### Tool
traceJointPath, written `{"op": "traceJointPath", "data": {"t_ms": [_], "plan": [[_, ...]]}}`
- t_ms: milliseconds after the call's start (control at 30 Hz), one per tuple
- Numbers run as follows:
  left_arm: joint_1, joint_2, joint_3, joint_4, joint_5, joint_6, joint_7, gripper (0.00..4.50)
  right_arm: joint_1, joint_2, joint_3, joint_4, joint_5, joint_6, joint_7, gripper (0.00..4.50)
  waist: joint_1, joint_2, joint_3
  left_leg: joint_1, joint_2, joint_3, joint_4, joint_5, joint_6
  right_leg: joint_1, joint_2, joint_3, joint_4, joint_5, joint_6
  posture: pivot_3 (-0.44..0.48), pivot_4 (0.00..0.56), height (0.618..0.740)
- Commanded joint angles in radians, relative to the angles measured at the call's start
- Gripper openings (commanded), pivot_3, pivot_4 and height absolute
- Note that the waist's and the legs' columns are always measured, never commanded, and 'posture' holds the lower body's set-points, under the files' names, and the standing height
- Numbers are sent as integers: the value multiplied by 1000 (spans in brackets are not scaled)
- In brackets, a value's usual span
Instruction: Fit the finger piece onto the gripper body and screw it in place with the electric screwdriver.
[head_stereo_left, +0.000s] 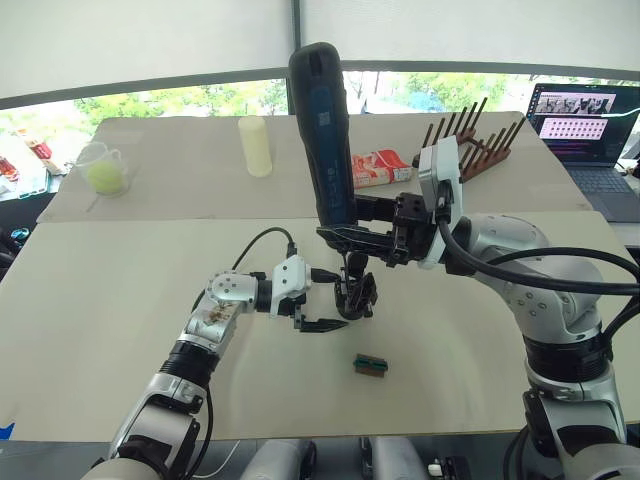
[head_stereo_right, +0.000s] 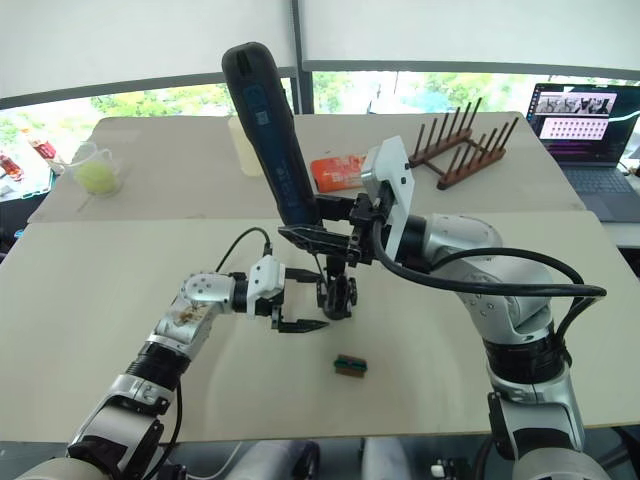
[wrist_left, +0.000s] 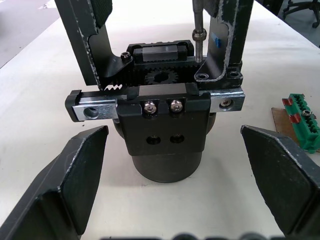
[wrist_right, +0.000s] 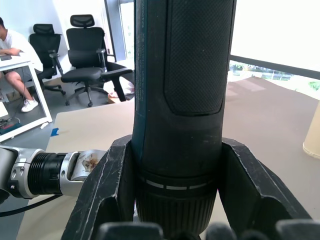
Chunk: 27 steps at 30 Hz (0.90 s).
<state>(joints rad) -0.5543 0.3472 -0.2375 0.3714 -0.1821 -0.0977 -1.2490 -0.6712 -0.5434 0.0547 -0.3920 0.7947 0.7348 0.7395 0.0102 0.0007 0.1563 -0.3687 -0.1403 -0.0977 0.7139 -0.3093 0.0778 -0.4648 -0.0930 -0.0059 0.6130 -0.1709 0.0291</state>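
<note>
Progress: well into the screwing stage I'd say, not the fitting stage.
Screwdriver: the long thick black cylindrical electric screwdriver with the bluish side panel is clamped in the right hand, leaning a bit, its thin metal bit pointing down at the part.
Right hand: both black fingers pressed against the tool's barrel, firm hold as seen from the right wrist.
Gripper body: the small black mechanical gripper body with round base, toothed rack and silver rail stands on the beige table, just in front of the left hand.
Finger piece: black plastic finger pieces stand upright on the rail on both sides, so fitting looks done; which one was the loose one I can't tell.
Bit: the metal tip hangs just above a screw hole on the one side, close, but contact is hard to judge from here.
Left hand: left hand spread wide, fingers either side of the round base, not touching it.
Left to do: seat the bit, drive the screw, let go.
Other stuff: little green-and-brown block lies near, untouched.
</note>
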Motion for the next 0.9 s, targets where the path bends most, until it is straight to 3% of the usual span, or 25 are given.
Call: {"op": "traceJointPath", "data": {"t_ms": [33, 900], "plan": [[-19, -5, 4, -4, -5, -18, -2, 4500, -4, 3, -46, -39, 3, -39, 8, 1915, 0, 0, 0, 0, 0, 0, 0, 0, 0, 0, 0, 0, 0, 0, 0, 0, 150, 740], [-30, -7, 5, 29, -2, -36, -1, 4500, 25, 15, -43, -32, -38, -63, 41, 1915, 0, 0, 0, 0, 0, 0, 0, 0, 0, 0, 0, 0, 0, 0, 0, 0, 150, 740]]}}
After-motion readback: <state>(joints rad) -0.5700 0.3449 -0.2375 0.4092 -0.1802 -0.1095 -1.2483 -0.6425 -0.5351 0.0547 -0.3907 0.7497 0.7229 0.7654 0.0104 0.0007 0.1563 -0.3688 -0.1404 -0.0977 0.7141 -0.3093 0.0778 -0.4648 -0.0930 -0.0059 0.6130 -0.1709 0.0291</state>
